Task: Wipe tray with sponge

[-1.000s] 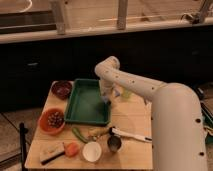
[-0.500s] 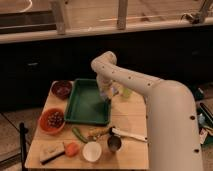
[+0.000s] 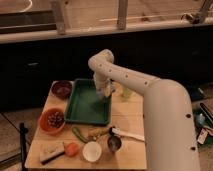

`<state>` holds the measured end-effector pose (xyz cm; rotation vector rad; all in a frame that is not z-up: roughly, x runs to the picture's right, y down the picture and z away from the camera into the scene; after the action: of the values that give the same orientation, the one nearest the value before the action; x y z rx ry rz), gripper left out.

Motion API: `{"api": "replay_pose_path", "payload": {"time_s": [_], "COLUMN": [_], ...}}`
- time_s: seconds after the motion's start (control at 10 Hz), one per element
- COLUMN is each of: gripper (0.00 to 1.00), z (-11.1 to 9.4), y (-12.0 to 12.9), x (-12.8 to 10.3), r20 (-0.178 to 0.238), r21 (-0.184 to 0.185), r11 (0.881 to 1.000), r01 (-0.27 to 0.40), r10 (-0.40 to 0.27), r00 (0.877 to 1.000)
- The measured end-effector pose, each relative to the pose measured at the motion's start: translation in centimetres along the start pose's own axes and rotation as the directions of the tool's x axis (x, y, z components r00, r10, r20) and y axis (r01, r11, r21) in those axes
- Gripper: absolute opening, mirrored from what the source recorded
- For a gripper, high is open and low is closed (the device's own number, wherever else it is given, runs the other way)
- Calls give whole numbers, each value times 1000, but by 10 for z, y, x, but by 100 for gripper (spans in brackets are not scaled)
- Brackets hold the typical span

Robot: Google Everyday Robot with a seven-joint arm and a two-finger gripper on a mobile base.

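Note:
The green tray (image 3: pixel 82 107) lies on the wooden table, left of centre. My white arm reaches from the right and bends down over the tray's far right corner. My gripper (image 3: pixel 103 92) hangs there, above the tray's right rim. A small yellowish sponge (image 3: pixel 106 93) shows at the gripper's tip, seemingly held in it, well above the tray floor.
A dark bowl (image 3: pixel 62 89) sits at the far left, an orange bowl (image 3: pixel 52 120) with dark contents at the left. A tan block (image 3: pixel 51 151), an orange item (image 3: pixel 72 148), a white cup (image 3: pixel 92 151), a metal cup (image 3: pixel 114 143), green and yellow produce (image 3: pixel 90 133) line the front. A pale cup (image 3: pixel 126 92) stands right of the tray.
The arm has swung slightly left, carrying the gripper from beside the tray's right edge to over its far right corner.

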<state>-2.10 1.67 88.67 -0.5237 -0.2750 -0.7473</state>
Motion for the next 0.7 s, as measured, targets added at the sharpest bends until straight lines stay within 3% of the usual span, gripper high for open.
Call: {"api": "replay_pose_path", "payload": {"time_s": [0.2, 0.7], "gripper": [5, 5], "z": [9, 49], "y": [-9, -14], "x": [-11, -38], "r20": [17, 114], "r21": [15, 2], "r11": [998, 989], "r01": [66, 149], "r10": [-66, -149], "r00": [998, 982]}}
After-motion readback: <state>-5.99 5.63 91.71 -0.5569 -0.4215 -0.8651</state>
